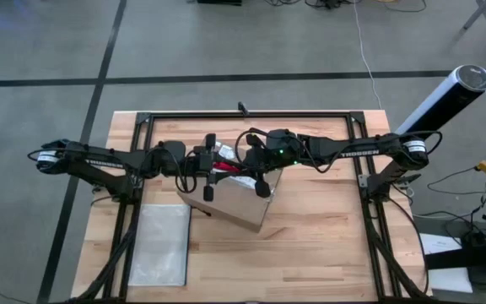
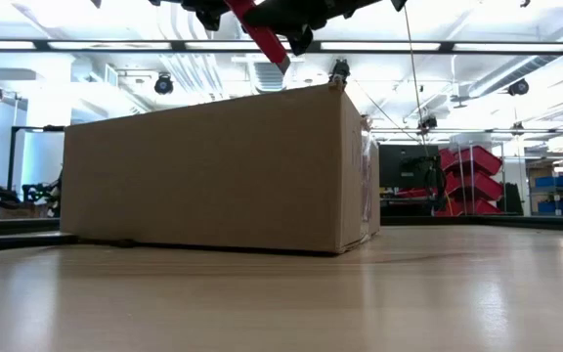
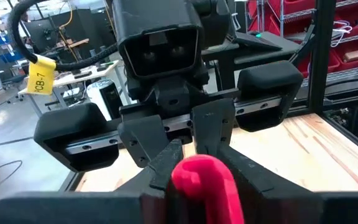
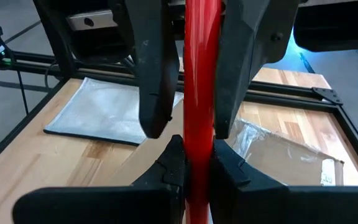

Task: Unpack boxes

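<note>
The cardboard box [image 1: 236,201] is being seen as a plain brown corrugated block with sharp edges, lying near the middle of the pale plank-grained wooden table [image 1: 327,245]; clear crinkled packing tape and a white label are being shown on its top in the right wrist view, the label's print being too small to read. Directly above the box, a slim red plastic rod with a smooth glossy surface is being gripped from both ends; the left end effector [image 4: 191,81] is being closed narrowly on it, and the right end effector [image 4: 194,165] is being pressed shut on its other end. A flat, translucent grey-white zip pouch [image 1: 160,245] with a faintly quilted surface is being left on the table beside the box, toward the left arm's side and well apart from it. "TROSSEN" is being read in white letters along both dark arms; a yellow tag [image 3: 38,79] marked "PCB-1", or something close to it, is being seen hanging from a cable in the left wrist view.
</note>
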